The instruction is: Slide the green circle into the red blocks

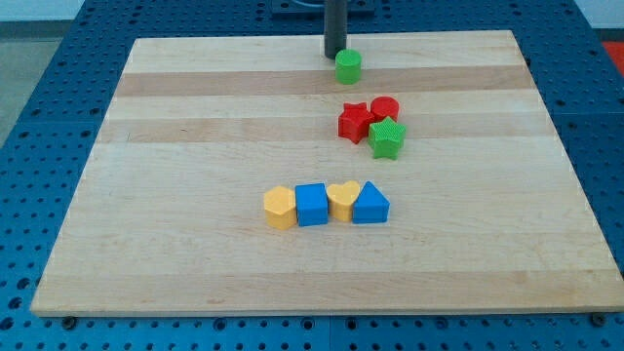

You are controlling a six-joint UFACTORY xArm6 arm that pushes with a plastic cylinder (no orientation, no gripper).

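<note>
The green circle [348,66] stands near the view's top, a little right of centre. My tip [334,55] is just to its upper left, touching or nearly touching it. Below the circle, with a gap between, lie the red star [354,122] and the red circle [385,108], side by side. A green star [387,138] sits against them on their lower right.
A row of blocks lies lower down near the board's middle: a yellow hexagon [279,208], a blue square [311,205], a yellow heart [341,199] and a blue triangle [370,204]. The wooden board [146,195] rests on a blue perforated table.
</note>
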